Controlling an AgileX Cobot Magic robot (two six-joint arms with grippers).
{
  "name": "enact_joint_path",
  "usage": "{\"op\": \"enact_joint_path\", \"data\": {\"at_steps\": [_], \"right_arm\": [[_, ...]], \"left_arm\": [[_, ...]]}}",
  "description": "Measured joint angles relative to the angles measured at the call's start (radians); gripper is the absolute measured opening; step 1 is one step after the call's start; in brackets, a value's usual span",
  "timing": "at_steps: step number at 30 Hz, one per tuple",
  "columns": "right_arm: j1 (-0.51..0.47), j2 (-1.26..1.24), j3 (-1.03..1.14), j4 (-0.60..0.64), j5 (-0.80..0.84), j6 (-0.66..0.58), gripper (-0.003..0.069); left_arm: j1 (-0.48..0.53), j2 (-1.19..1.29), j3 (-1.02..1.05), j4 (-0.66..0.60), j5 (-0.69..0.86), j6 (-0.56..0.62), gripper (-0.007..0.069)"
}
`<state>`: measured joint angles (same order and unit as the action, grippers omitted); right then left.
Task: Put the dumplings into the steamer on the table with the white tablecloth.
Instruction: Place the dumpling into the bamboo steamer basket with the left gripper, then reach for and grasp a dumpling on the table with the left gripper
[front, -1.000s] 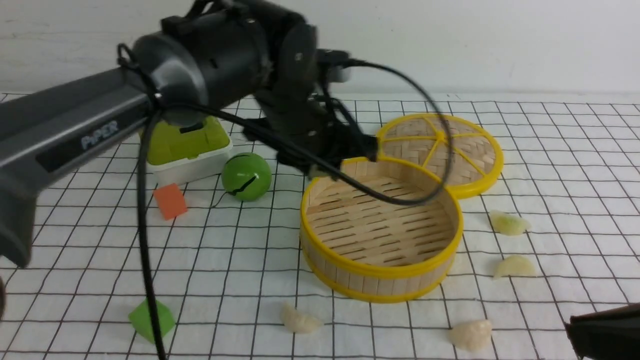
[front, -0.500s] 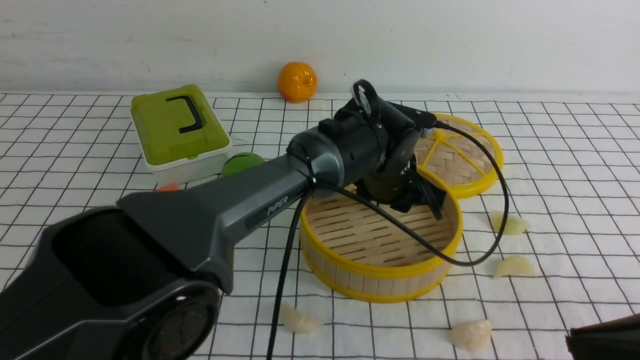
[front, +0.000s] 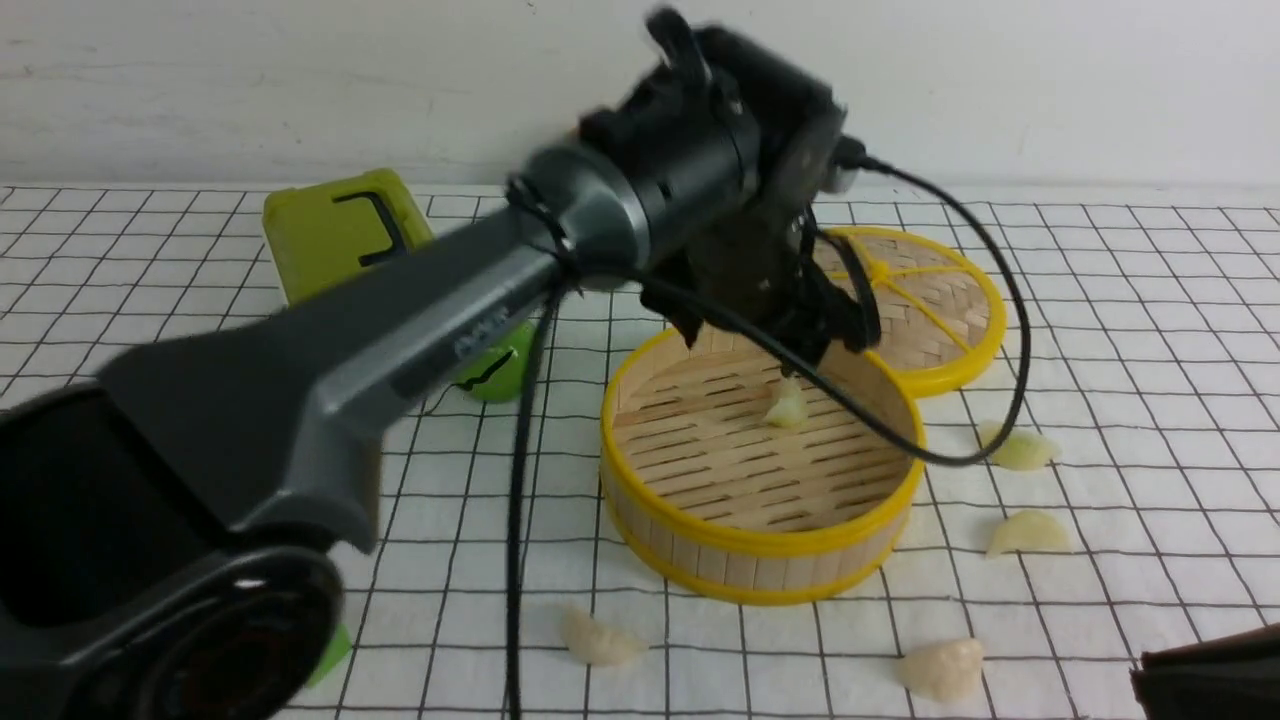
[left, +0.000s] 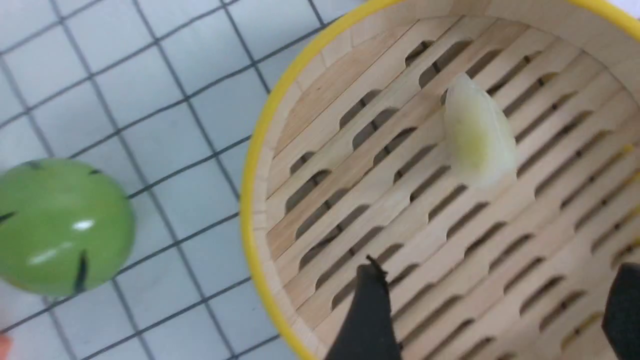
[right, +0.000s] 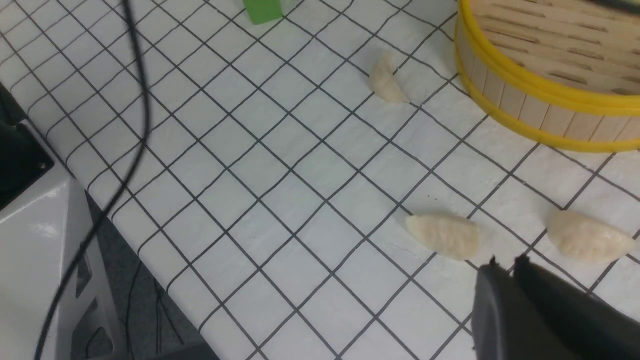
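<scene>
The round bamboo steamer (front: 740, 570) stands mid-table on the white gridded tablecloth (front: 1100, 330). One pale dumpling (front: 787, 408) lies on its slatted floor, seen close up in the left wrist view as dumpling (left: 477, 135) inside the yellow rim (left: 248, 200). My left gripper (left: 495, 280) hangs over the steamer, open and holding nothing, a little way from that dumpling. Several more dumplings lie on the cloth: two to the right (front: 1018, 447) (front: 1028, 533) and two in front (front: 942, 668) (front: 598, 640). My right gripper (right: 507, 261) is shut and empty, well above the cloth just short of two dumplings (right: 442, 236) (right: 587, 236).
The woven steamer lid (front: 920, 300) lies behind the steamer, touching it. A green ball (front: 495, 370) and a green-lidded box (front: 330, 230) sit to the left. A green cube (right: 262, 10) lies near the front. The left arm's cable (front: 515, 520) hangs across the cloth. The table edge (right: 100, 200) is close.
My left gripper has opened and moved slightly sideways above the steamer. The dumpling it carried now lies on the slats. The right gripper has stayed in place.
</scene>
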<state>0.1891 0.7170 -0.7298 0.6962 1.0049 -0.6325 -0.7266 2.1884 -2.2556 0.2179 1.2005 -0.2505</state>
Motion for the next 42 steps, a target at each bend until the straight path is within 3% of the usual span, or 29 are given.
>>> {"op": "enact_joint_path", "data": {"at_steps": [5,11,15,20,26,37,42], "right_arm": [[0.000,0.000,0.000,0.004,-0.018,0.000,0.0040],[0.000,0.001,0.000,0.022,-0.019,0.000,0.0046],[0.000,0.001,0.000,0.039,-0.019,0.000,0.0050],[0.000,0.001,0.000,0.045,-0.019,0.000,0.0053],[0.000,0.001,0.000,0.045,-0.019,0.000,0.0060],[0.000,0.001,0.000,0.045,-0.010,0.000,0.0065],[0.000,0.001,0.000,0.045,0.003,0.000,0.0071]], "left_arm": [[0.000,-0.202,0.122,-0.050,0.034,0.063,0.0572],[0.000,-0.505,0.621,-0.061,0.012,-0.016,0.0572],[0.000,-0.620,0.979,-0.074,-0.209,-0.155,0.0572],[0.000,-0.597,1.186,-0.091,-0.446,-0.330,0.0572],[0.000,-0.493,1.211,-0.094,-0.624,-0.448,0.0572],[0.000,-0.367,1.211,-0.036,-0.728,-0.575,0.0552],[0.000,-0.357,1.210,0.026,-0.759,-0.665,0.0437]]}}
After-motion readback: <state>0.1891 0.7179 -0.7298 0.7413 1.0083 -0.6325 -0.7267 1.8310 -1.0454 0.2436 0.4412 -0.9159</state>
